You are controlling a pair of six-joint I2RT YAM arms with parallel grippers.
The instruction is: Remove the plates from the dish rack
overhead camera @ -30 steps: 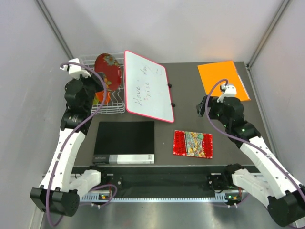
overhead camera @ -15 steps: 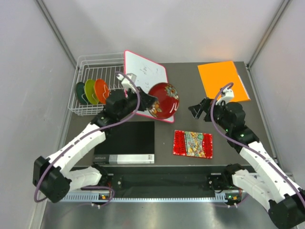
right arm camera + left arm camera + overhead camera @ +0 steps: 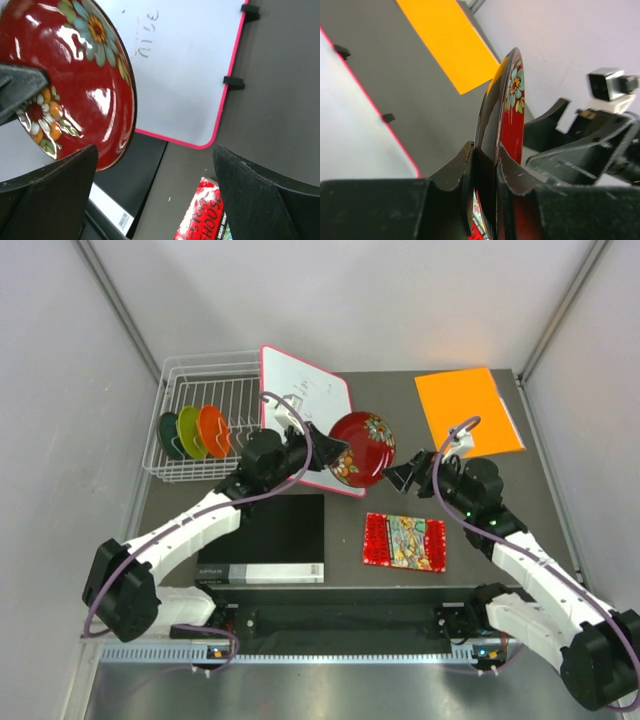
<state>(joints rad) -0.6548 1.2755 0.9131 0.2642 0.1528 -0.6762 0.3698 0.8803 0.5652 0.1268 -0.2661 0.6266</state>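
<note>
Left wrist view shows left gripper (image 3: 485,162) clamped on red floral plate (image 3: 512,100), edge-on; overhead, centre frame, right gripper (image 3: 403,476) gapes wide, empty.

Plates: 4 – red plate (image 3: 362,448), orange plate (image 3: 213,430), green plate (image 3: 190,432), dark plate (image 3: 168,435)
Rack (image 3: 215,390): 1
Whiteboard (image 3: 300,415): 1
Orange sheet (image 3: 468,405): 1
Red mat (image 3: 405,542): 1
Black book (image 3: 262,538): 1

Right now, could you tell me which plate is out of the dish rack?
The dark red patterned plate, gripped by the left claw; the orange plate, green plate and teal plate stand in the rack.
</note>
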